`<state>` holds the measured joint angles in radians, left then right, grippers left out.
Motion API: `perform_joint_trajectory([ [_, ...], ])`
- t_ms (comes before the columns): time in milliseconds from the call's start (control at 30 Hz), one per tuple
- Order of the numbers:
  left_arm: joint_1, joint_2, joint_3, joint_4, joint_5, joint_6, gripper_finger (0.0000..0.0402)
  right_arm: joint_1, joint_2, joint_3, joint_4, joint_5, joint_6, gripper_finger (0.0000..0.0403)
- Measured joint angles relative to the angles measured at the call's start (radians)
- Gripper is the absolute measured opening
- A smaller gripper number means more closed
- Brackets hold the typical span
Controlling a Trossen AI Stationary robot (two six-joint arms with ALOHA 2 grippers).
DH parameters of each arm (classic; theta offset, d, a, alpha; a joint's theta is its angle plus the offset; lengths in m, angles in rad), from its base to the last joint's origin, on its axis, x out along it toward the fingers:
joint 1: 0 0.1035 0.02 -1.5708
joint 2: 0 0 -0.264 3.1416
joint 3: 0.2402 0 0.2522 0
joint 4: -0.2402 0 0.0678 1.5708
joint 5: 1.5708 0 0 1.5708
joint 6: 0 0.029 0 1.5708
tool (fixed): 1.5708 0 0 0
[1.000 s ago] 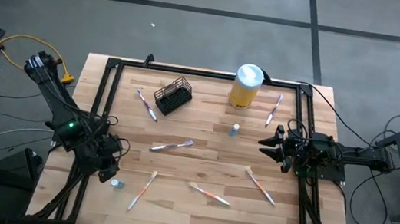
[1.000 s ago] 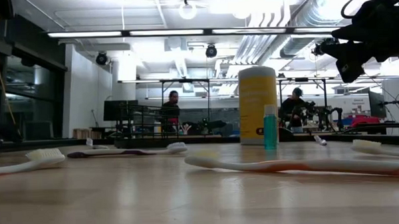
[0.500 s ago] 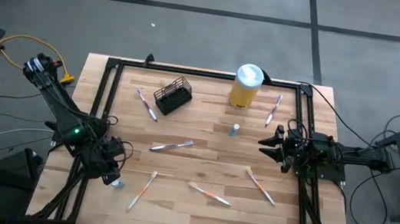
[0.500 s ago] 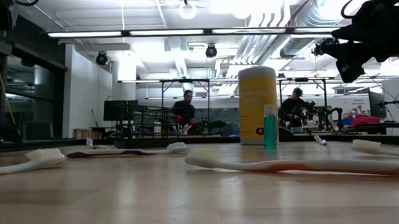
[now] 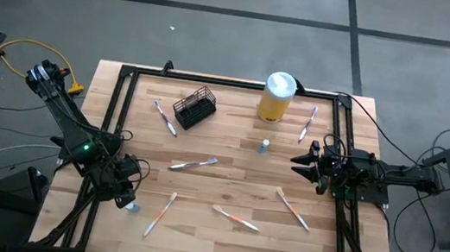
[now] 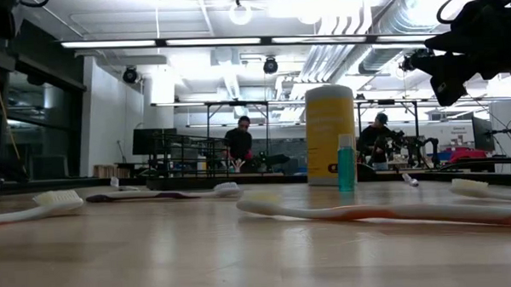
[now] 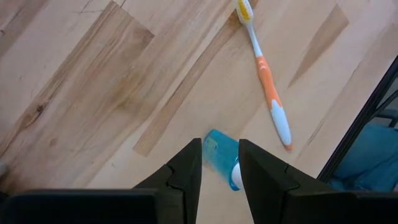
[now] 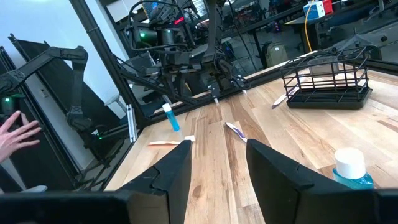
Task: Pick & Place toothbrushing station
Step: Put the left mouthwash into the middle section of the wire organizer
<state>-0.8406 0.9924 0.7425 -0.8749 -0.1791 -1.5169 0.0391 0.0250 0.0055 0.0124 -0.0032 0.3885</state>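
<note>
Sitting upper left on the desk [image 5: 229, 157], wire-mesh toothbrushing station [image 5: 194, 107] looking light and rigid; gripping a top rim wire looking best. Left tool [image 7: 221, 163] hanging released over a small blue bottle [image 7: 222, 165]; right tool [image 5: 299, 163] also waiting released.

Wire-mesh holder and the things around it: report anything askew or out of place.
The black wire-mesh holder stands upright near the table's far edge, holding no brushes. Toothbrushes lie scattered loose across the table, and both small blue bottles stand upright.

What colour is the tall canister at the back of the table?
Yellow canister with a white lid; the high view shows it best.
</note>
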Motion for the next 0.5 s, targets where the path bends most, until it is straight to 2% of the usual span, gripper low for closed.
perform_joint_trajectory([
  [500, -0.014, 0.000, 0.032, 0.009, 0.024, -0.102, 0.0101, 0.000, 0.000, 0.000, 0.000, 0.000, 0.000, 0.0145],
])
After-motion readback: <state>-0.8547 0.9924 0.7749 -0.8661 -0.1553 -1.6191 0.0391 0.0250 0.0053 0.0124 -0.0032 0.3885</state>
